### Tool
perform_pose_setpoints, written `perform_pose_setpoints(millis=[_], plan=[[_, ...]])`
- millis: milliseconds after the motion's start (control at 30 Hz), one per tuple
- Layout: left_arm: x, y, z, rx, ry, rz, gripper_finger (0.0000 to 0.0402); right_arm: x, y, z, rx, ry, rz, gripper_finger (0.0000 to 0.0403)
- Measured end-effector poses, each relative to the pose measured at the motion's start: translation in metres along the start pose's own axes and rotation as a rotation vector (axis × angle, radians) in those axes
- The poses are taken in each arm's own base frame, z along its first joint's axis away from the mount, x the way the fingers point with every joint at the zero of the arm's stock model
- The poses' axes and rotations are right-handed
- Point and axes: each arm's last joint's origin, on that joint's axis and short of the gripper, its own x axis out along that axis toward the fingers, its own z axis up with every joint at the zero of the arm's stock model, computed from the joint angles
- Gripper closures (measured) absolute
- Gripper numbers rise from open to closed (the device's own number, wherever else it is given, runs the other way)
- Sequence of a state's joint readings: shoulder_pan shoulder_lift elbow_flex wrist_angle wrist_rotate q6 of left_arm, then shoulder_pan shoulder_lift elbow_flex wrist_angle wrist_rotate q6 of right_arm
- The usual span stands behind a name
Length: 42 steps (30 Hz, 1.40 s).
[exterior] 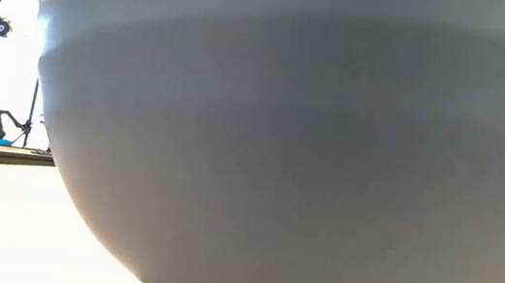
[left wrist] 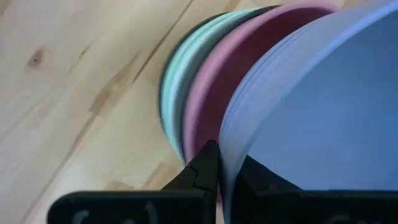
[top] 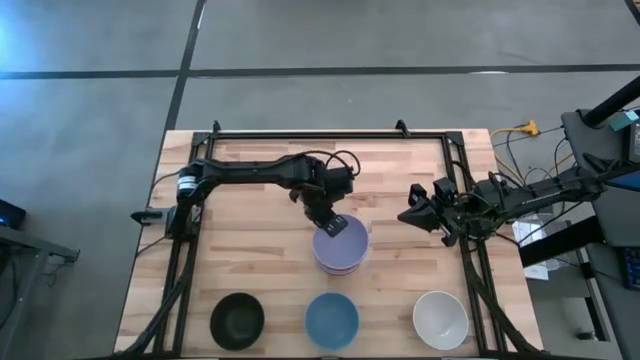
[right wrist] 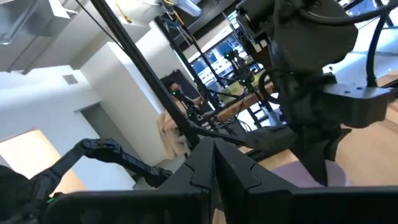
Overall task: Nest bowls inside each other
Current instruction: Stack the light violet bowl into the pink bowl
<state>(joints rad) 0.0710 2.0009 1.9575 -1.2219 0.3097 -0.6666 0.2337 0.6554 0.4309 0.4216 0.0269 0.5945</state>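
Note:
A lavender bowl (top: 340,244) is over a stack of bowls at the table's middle, with my left gripper (top: 335,226) shut on its far rim. In the left wrist view the stack below it shows a pink bowl (left wrist: 208,87), a green bowl (left wrist: 171,93) and a dark rim behind that. A black bowl (top: 237,320), a blue bowl (top: 332,320) and a white bowl (top: 440,320) stand on their bases in a row along the near edge. My right gripper (top: 405,216) hangs shut and empty in the air at the right. My left gripper pinches the lavender bowl's rim (left wrist: 229,177) on its far side, one finger inside the bowl and one outside. The fingers slant down from the far left. The bowl sits tilted over the pink bowl; whether it touches the pink bowl I cannot tell.
The blue bowl's wall (exterior: 281,145) fills nearly all of the low view. Black frame rails (top: 330,133) run along the table's far edge and down both sides. Bare wood lies left of the stack and between the stack and the near row.

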Motion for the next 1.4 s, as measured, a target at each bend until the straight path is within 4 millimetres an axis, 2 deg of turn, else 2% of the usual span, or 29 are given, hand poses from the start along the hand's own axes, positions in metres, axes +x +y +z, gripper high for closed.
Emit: perform_pose_setpoints(millis=[333,467,767,967,1200,1300,1400], plan=[[0.008,0.005,-0.001,0.078,0.028,0.035,0.0392,0.0,0.0,0.0,0.025,-0.001,0.001,0.0394],[0.009,0.005,-0.001,0.118,0.028,0.038,0.0361,0.0,0.0,0.0,0.034,-0.001,0.001,0.0394],[0.003,0.003,0.0,0.151,0.001,0.043,0.0265,0.0,0.0,0.0,0.049,-0.002,0.001,0.0394],[-0.021,0.002,-0.008,0.166,-0.086,0.072,0.0228,0.0,0.0,0.0,0.061,-0.002,0.001,0.0394],[-0.054,0.004,-0.019,0.229,-0.196,0.103,0.0223,0.002,-0.002,0.001,0.095,-0.043,-0.056,0.0394],[-0.064,0.003,-0.026,0.288,-0.217,0.093,0.0224,0.007,-0.004,-0.002,0.131,-0.04,-0.07,0.0394],[-0.069,-0.001,-0.036,0.436,-0.247,0.074,0.0224,0.014,-0.008,-0.008,0.175,-0.015,-0.09,0.0394]])
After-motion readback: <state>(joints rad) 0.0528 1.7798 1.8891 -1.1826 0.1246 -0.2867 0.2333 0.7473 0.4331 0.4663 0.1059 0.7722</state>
